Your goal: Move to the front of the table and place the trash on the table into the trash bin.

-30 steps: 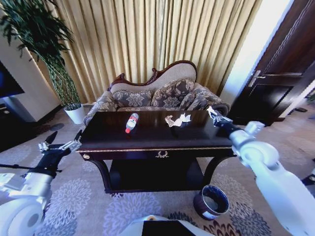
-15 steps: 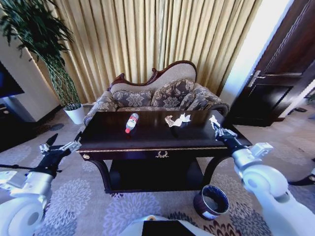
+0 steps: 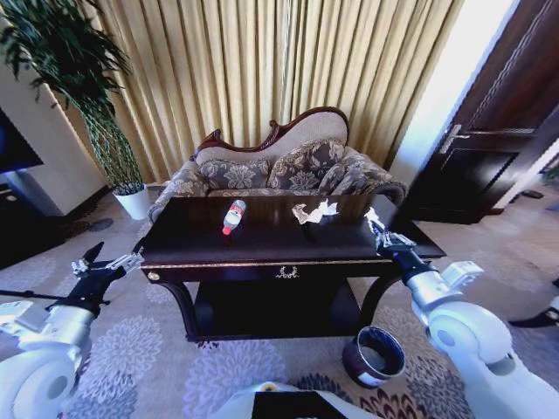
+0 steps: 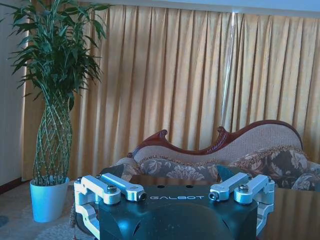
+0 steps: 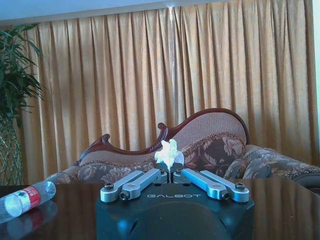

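On the table (image 3: 262,249), toward its far edge and a little left of the middle: the clear plastic bottle (image 3: 234,216) with the red label, lying on its side. To the right of it, also near the far edge and well apart from the bottle: the crumpled white paper wad (image 3: 314,212). Both free on the dark top, touched by nothing, so not yet picked up.

Over the table's right end, near the front right corner: the right gripper (image 3: 377,229), held low and level with its fingers drawn together on another piece of crumpled white paper. In the right wrist view, this held paper shows at the fingertips of the right gripper (image 5: 170,175), with the bottle (image 5: 25,199) off to one side. Probably carrying it to the trash bin; would need to spread to let it go.

Off the table's left end, beside the front left corner and lower than the top: the left gripper (image 3: 112,260), fingers spread wide and empty. Likely kept out there to leave the tabletop clear for the other arm.

On the carpet below the front right corner, between the table leg and the robot's right arm: the dark round trash bin (image 3: 374,356), mouth up, handy for a short drop from that side.

Behind the far edge: a patterned sofa (image 3: 279,170).
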Tool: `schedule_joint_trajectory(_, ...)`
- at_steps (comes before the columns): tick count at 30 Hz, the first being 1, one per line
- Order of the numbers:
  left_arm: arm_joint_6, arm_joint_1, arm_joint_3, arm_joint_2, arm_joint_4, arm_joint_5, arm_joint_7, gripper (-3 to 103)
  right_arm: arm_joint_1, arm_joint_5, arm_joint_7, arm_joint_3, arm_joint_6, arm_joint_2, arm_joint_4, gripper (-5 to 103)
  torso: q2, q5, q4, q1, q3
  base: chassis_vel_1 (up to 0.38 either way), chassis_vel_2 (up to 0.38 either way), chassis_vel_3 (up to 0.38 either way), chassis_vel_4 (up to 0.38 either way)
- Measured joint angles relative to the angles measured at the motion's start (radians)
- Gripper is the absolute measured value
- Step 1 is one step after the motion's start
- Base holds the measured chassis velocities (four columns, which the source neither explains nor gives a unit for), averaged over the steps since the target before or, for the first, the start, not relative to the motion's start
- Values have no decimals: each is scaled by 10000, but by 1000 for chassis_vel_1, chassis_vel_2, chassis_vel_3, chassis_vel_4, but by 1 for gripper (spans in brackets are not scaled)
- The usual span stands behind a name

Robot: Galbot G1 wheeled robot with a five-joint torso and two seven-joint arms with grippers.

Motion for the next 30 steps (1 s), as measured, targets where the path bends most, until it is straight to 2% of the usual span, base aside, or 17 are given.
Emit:
schedule_joint_trajectory(24, -130, 0, -3, -49, -137, 5, 124, 100, -99, -298, 28, -15, -10, -46, -124, 1, 1, 0, -1, 0, 0, 94, -99, -101, 95)
schedule_joint_trajectory(30, -151, -16, -5, -61, -168, 13, 134, 100, -143, -984, 111, -225, -143, 17, -573, 1, 4, 0, 0, -5, -3, 70, -76, -74, 69)
